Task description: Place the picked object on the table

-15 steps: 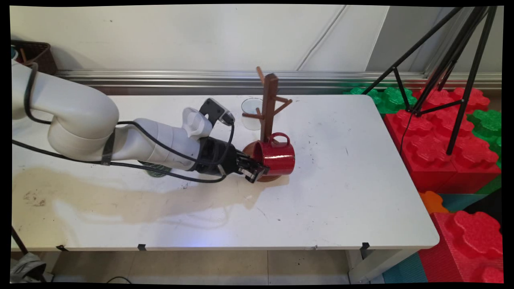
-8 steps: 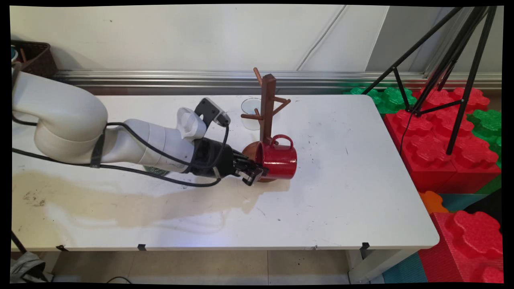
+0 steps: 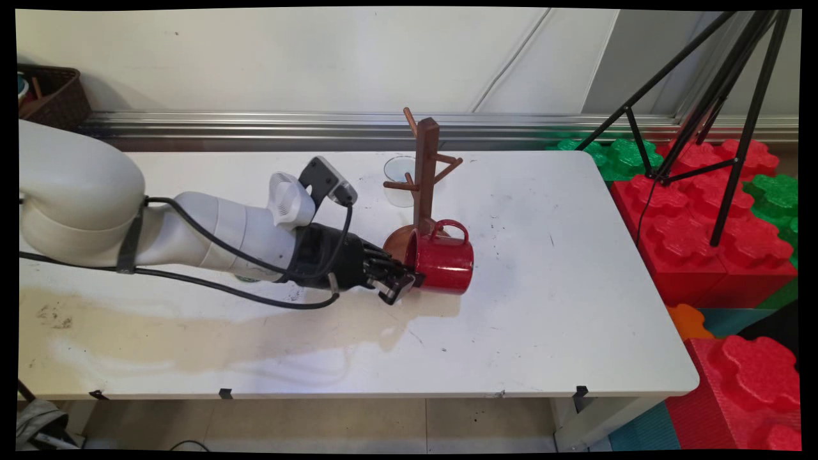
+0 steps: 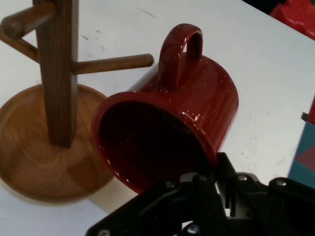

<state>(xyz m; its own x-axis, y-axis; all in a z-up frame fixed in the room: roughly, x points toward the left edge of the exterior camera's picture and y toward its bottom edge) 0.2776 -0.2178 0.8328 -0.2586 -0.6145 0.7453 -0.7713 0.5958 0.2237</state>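
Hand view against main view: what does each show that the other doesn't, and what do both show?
Only the hand view shows the dark inside of the red mug through its mouth. Only the main view shows the clear cup behind the wooden mug tree, the wicker basket at far left, the black tripod and the green foam blocks. Both show the pincer shut on the mug's rim, the mug on its side with handle up beside the tree's round base, and the white table.

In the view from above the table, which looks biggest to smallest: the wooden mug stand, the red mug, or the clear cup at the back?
1. Wooden mug stand, clearly the tallest.
2. Red mug.
3. Clear cup; it stands farther from the camera and is partly hidden by the stand, so its rank below the mug is unsure.
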